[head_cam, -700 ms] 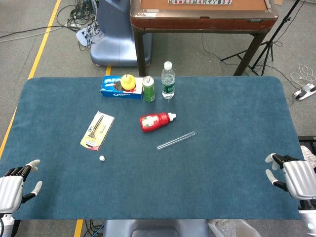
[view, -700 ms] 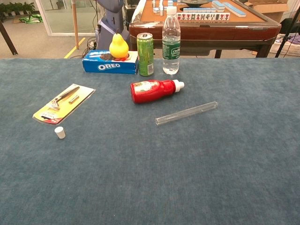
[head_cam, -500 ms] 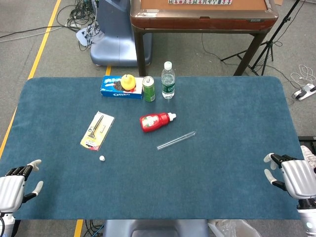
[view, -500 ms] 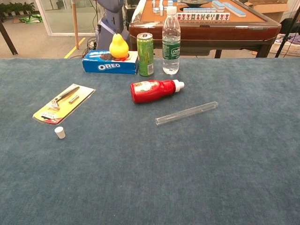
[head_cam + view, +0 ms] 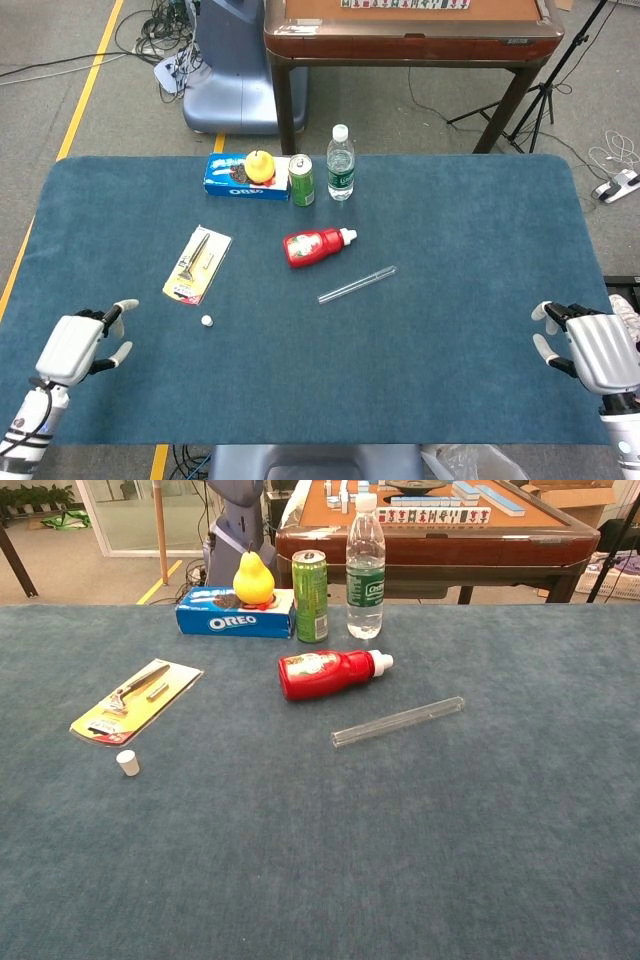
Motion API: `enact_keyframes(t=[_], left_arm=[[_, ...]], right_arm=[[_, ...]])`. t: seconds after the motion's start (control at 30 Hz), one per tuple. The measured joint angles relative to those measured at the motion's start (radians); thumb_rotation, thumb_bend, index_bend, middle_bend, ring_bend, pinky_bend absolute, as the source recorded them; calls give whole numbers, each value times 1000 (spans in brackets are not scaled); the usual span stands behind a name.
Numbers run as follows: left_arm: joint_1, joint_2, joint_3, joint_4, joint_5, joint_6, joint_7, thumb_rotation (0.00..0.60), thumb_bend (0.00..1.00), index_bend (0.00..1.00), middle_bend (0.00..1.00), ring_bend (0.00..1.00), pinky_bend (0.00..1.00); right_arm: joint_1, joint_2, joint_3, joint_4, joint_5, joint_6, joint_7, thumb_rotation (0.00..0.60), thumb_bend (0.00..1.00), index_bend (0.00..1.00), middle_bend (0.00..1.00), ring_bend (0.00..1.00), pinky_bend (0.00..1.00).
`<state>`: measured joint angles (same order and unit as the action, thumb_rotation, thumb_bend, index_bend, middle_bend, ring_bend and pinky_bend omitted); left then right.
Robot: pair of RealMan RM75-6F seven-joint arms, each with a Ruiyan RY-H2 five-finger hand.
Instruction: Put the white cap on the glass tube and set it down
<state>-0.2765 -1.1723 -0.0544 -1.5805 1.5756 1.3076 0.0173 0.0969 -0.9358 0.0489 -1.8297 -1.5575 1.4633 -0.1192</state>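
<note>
A small white cap [image 5: 206, 321] [image 5: 127, 763] stands on the blue table cloth, just below a yellow card. The clear glass tube [image 5: 357, 284] [image 5: 398, 722] lies flat near the table's middle, slanting up to the right. My left hand [image 5: 80, 343] hovers over the near left of the table, open and empty, well left of the cap. At the table's near right edge is my right hand [image 5: 590, 352], also open and empty, far from the tube. Neither hand shows in the chest view.
A red bottle [image 5: 317, 245] lies just above the tube. At the back stand an Oreo box [image 5: 245, 177] with a yellow pear [image 5: 260, 165] on it, a green can [image 5: 301, 180] and a water bottle [image 5: 341, 162]. The yellow razor card [image 5: 198, 264] lies left.
My left hand has moved from the table's near left corner up and to the right, towards the cap. The right hand has shifted slightly inward. Cap and tube have not moved.
</note>
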Motion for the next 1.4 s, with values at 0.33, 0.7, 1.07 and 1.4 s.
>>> enact_keyframes(t=[0.33, 0.7, 1.07, 1.4], left_arm=[[-183, -69, -38, 68, -25, -246, 35, 600, 278, 285, 974, 983, 1000], [-301, -202, -66, 159, -167, -403, 144, 600, 246, 391, 1000, 1000, 1000], [-321, -238, -49, 177, -240, -423, 215, 600, 245, 448, 1000, 1000, 1000], [-330, -270, -35, 209, -254, -414, 216, 600, 246, 470, 1000, 1000, 1000]], right_arm=[[-1, 11, 0, -8, 25, -11, -14, 600, 334, 479, 579, 556, 705], [-5, 9, -2, 8, 43, -21, 2, 600, 333, 479, 579, 556, 705], [-2, 3, -4, 20, 59, -38, 14, 600, 334, 479, 579, 556, 705], [-1, 0, -4, 22, 65, -44, 13, 600, 334, 479, 579, 556, 705]])
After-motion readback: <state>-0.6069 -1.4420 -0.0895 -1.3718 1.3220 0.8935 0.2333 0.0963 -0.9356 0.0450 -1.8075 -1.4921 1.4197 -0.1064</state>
